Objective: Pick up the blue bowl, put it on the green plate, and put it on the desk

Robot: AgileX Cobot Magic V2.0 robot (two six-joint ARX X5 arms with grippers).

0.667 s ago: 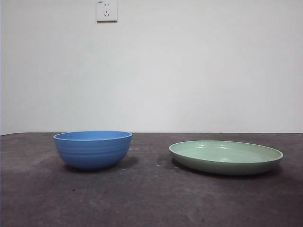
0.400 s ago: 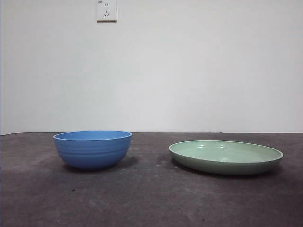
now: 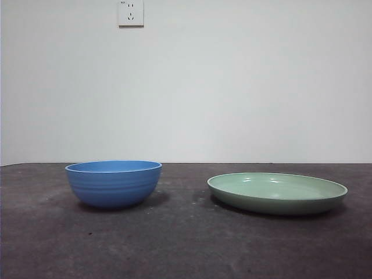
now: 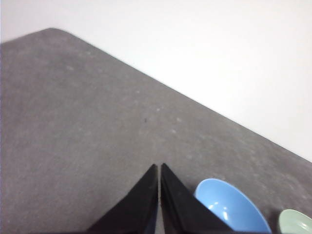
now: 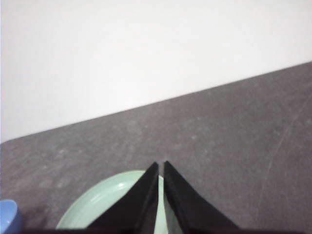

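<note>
From my front camera I see the blue bowl [image 3: 114, 183] sitting upright on the desk [image 3: 186, 244] in the lower left of the frame, and the green plate [image 3: 277, 193] flat on the desk in the lower right. The two are apart, with bare desk between them. A white wall socket [image 3: 131, 13] sits at the top left on the wall behind.

Neither arm shows in the front camera. On my left wrist camera the left gripper [image 4: 159, 168] has its jaws pressed together with only a hairline slit between the tips, holding nothing, raised above the desk with the bowl's rim and inside [image 4: 232, 207] just past it and a sliver of the plate [image 4: 296, 222] at the frame's corner.

On my right wrist camera the right gripper [image 5: 161, 165] is likewise closed to a thin slit and empty, hanging over the plate [image 5: 105, 202], with an edge of the bowl [image 5: 9, 214] at the frame's side.
</note>
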